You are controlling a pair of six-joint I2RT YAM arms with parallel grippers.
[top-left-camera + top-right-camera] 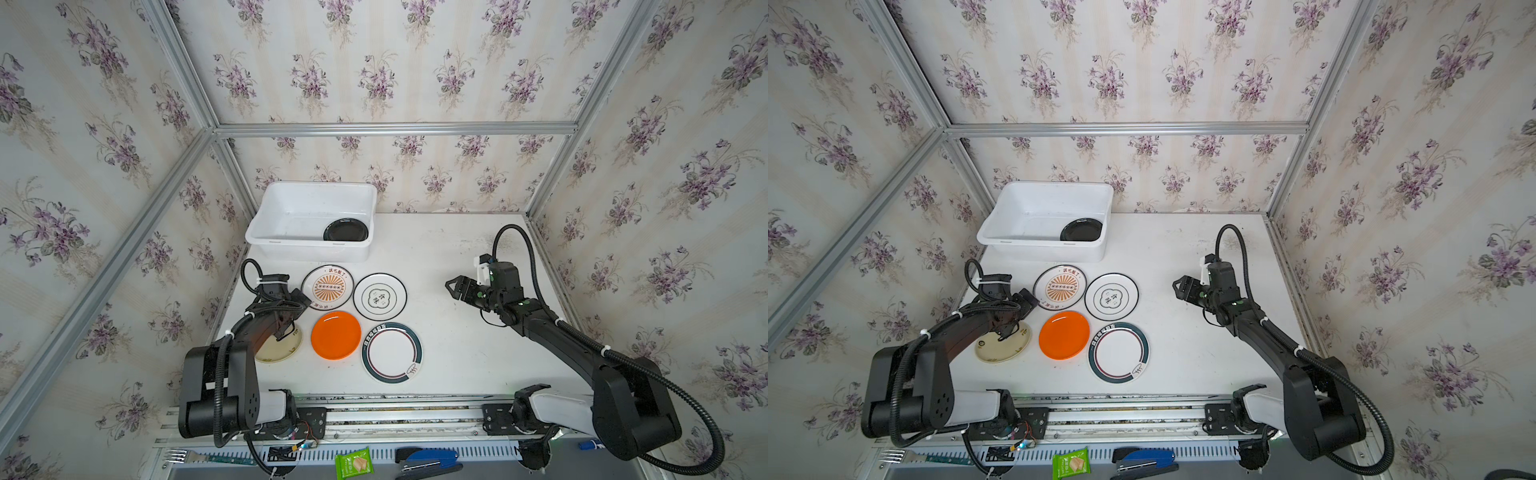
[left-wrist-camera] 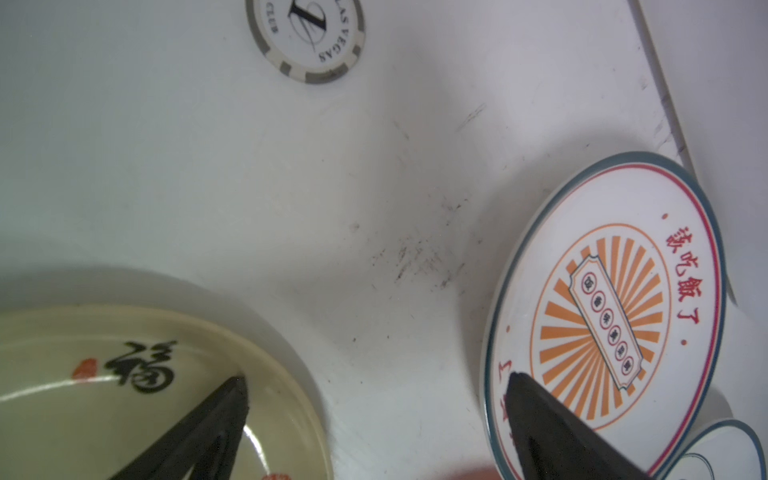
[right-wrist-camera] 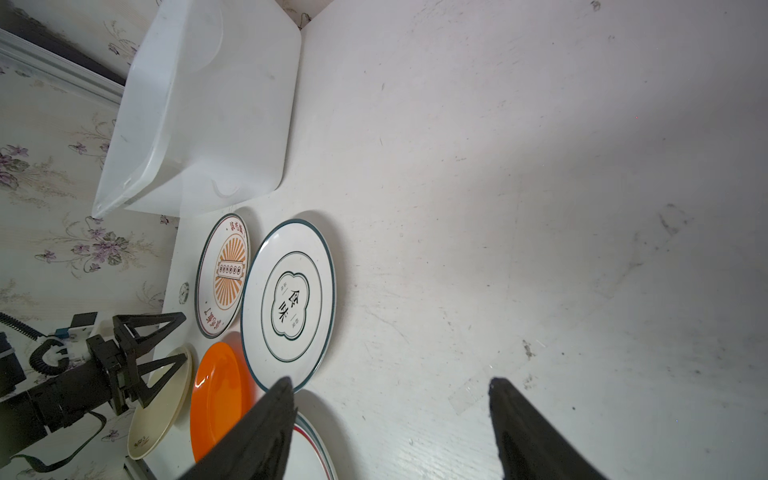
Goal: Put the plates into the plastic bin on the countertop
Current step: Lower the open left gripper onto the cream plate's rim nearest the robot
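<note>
Violet-flowered wallpaper and aluminium rails close in a white counter (image 1: 457,353) marked with dark scuffs. At its far left corner stands the plastic bin (image 1: 266,239), with a black plate (image 1: 345,230) lying flat inside against its right near corner.

Five plates lie flat on the left half of the counter, in front of the bin: a sunburst plate (image 1: 328,286) and an emblem plate (image 1: 379,296) just beside each other, then nearer the front edge a cream plate (image 1: 278,353), an orange plate (image 1: 336,335) and a teal-banded plate (image 1: 392,352).

From the near edge, the left arm rises, folds forward and bends its wrist down. Its left end effector (image 2: 376,382) is spread wide and holds nothing. One fingertip hangs over the cream plate and the other over the sunburst plate's rim, with bare counter between. Whether either touches cannot be told. A poker chip (image 2: 305,37) lies on the counter beyond.

The right arm stretches along the right edge with its wrist turned toward the plates. Its right end effector (image 1: 451,286) is spread and empty above bare counter, apart from the emblem plate to its left.
</note>
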